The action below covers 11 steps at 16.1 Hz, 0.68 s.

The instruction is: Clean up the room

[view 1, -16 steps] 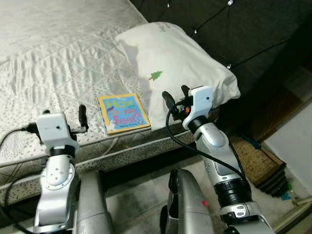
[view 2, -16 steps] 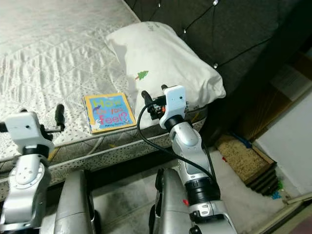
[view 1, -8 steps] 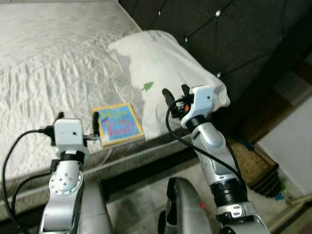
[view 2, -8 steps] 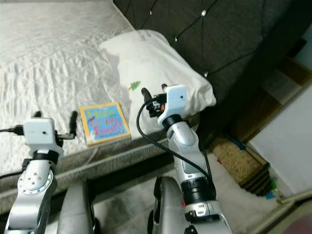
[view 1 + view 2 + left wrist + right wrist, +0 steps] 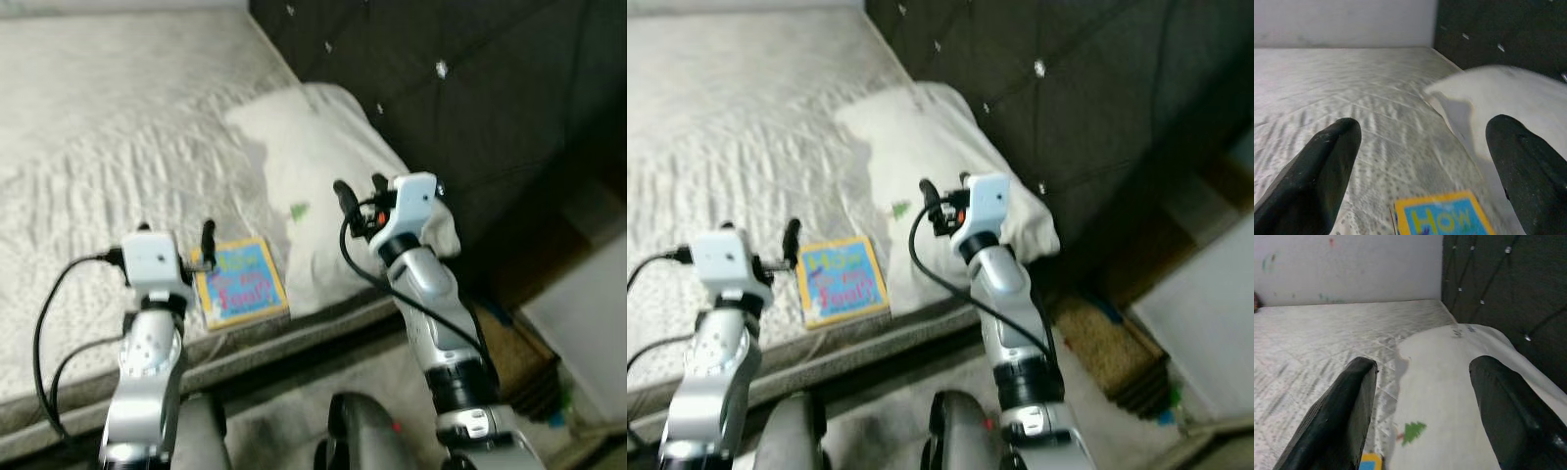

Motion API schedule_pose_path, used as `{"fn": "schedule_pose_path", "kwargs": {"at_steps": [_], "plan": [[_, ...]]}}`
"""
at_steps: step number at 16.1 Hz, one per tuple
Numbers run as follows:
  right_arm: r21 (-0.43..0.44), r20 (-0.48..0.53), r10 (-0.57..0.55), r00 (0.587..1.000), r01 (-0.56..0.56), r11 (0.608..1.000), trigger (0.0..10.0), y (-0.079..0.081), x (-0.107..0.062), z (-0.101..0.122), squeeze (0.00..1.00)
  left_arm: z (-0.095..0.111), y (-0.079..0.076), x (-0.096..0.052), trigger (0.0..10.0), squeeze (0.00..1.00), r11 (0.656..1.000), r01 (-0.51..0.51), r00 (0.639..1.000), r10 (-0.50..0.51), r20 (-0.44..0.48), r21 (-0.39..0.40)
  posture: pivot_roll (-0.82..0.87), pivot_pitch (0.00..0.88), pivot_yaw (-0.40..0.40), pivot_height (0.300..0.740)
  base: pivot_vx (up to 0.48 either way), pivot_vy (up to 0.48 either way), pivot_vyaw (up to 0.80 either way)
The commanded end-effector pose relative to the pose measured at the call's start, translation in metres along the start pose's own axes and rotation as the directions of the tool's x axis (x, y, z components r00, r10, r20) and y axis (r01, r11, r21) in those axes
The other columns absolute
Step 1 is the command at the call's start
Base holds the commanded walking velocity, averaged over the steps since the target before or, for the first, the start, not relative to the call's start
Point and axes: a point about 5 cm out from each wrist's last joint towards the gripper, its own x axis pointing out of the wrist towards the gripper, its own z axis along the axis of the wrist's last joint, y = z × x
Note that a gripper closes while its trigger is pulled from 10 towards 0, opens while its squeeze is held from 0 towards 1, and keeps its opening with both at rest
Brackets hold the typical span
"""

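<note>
Silver arms stood nearest the camera, both raised over the edge of the bed (image 5: 88,147). On the robot's left, the left gripper (image 5: 201,245) hovered with its fingers spread wide, just beside the far-left corner of the book (image 5: 240,284); from the wrist, the book's yellow-bordered cover sat between the two fingers and a little ahead of them. The right gripper (image 5: 358,191), likewise wide apart and holding nothing, hung above the near end of the pillow (image 5: 313,166), which lay just past the book against the dark tufted headboard (image 5: 470,88).

The book rested flat on the quilted mattress, close to the bed's near edge and just beside the pillow. The main risk, as I judged it, was a thin flat book giving the fingers little to bite on: a descent from above could press it into the soft mattress or nudge it over the edge onto the floor (image 5: 284,421). The blur in the head views suggested the robot was in motion, which could throw off the aim.

Compared with a second earlier, the left gripper had closed in from well left of the book to right at its side, while the right gripper had risen higher over the pillow
</note>
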Motion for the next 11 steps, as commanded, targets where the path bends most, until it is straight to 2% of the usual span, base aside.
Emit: {"fn": "schedule_pose_path", "kwargs": {"at_steps": [1,3,8,9,11], "plan": [[-0.001,-0.012,-0.022,1.0,0.022,1.0,10.0,-0.0042,-0.0014,-0.0029,0.0,-0.0033,0.0032,0.0017,10.0,0.0,0.999,-0.033,0.999,0.032,-0.024,-0.018,0.03,0.0,-0.119,0.716,0.0,0.0,0.0],[0.0,-0.02,-0.016,1.0,0.016,1.0,10.0,0.0007,-0.0017,-0.0059,0.0,-0.0068,0.0057,0.002,10.0,0.0,0.999,-0.052,0.998,0.051,-0.042,-0.006,0.03,0.0,-0.118,0.74,0.0,0.0,0.0],[-0.01,0.001,0.007,1.0,-0.007,1.0,10.0,0.0044,0.0058,-0.0004,0.0,-0.0011,0.0071,0.0032,10.0,0.0,0.996,-0.084,0.996,0.084,-0.005,0.012,0.02,0.0,-0.1,0.74,0.0,0.0,0.0],[-0.011,0.002,-0.01,1.0,0.01,1.0,10.0,0.0029,0.0053,-0.0004,0.0,-0.001,0.0062,0.0039,10.0,0.0,0.996,-0.082,0.997,0.082,-0.009,0.021,0.01,0.0,-0.094,0.74,0.0,0.0,0.0],[-0.013,-0.003,-0.023,1.0,0.023,1.0,10.0,-0.0002,0.0005,-0.0023,0.0,-0.0033,0.0026,0.0031,10.0,0.0,1.0,-0.026,0.999,0.025,-0.034,-0.013,0.0,0.0,-0.089,0.74,0.0,0.0,0.0]]}}
